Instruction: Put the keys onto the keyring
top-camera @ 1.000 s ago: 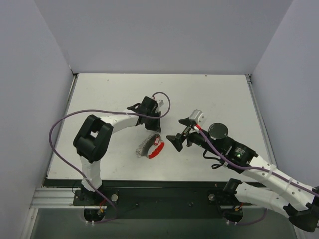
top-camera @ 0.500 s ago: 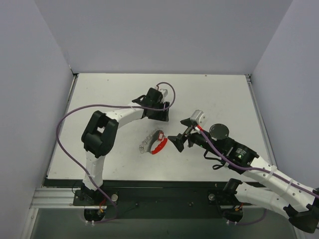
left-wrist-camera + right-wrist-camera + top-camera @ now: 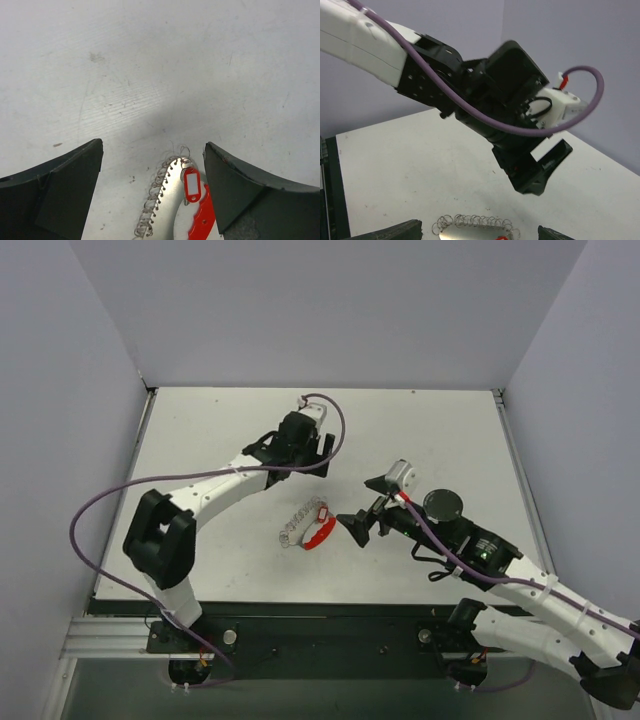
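We are noting the keyring (image 3: pixel 304 529) lying mid-table (image 3: pixel 200 430), the key (image 3: pixel 191 184) sitting inside its loop. The left gripper (image 3: pixel 153 146) is hovering behind it, spread and empty. The right gripper (image 3: pixel 362 506) is gaping just beside it, also empty.

Lab: white table (image 3: pixel 450 430), bare grey walls (image 3: pixel 320 310)

The left arm (image 3: pixel 215 490) rises from the table's (image 3: pixel 450 430) near-left corner, folds at the elbow and runs its forearm toward the middle of the far edge. The left gripper (image 3: pixel 295 458) points downward above the surface, its fingers (image 3: pixel 60 192) spread wide and holding nothing. The right arm (image 3: pixel 520 585) comes from the near-right corner and stretches high toward the centre. The right gripper (image 3: pixel 362 505) faces left, its jaws likewise apart and empty, near the left gripper but not touching it.
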`<state>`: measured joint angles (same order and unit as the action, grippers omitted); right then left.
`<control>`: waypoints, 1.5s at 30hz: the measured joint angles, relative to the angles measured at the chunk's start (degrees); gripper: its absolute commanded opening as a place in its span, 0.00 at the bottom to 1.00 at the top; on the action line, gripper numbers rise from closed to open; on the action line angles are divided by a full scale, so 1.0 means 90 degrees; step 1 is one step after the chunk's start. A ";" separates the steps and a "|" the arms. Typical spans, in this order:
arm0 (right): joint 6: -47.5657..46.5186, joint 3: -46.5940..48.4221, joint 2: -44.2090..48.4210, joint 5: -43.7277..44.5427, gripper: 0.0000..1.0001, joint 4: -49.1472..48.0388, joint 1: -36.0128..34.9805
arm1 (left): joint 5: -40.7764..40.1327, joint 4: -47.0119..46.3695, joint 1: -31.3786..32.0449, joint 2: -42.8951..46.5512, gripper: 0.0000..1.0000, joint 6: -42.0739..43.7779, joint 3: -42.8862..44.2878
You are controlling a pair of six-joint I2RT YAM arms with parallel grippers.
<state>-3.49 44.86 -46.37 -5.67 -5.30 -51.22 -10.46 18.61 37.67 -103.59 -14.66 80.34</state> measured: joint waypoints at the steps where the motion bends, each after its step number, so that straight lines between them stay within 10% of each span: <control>1: 0.0012 0.0000 0.0010 -0.0005 1.00 0.0000 0.0010 | -0.0056 -0.0053 0.0000 0.0272 0.91 0.0019 -0.0155; 29: 0.0274 -0.0270 0.0461 0.0408 1.00 -0.0053 0.0112 | -0.0828 -0.0877 -0.0039 0.6365 0.91 -0.0301 -0.3543; 45: 0.1005 -0.0886 0.1134 0.3966 1.00 -0.0051 0.0148 | -0.1287 -0.0461 -0.0041 0.6781 0.92 -0.0515 -0.4403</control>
<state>5.56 36.88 -36.16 30.02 -5.76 -49.89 -22.04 14.46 37.30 -42.57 -19.29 40.71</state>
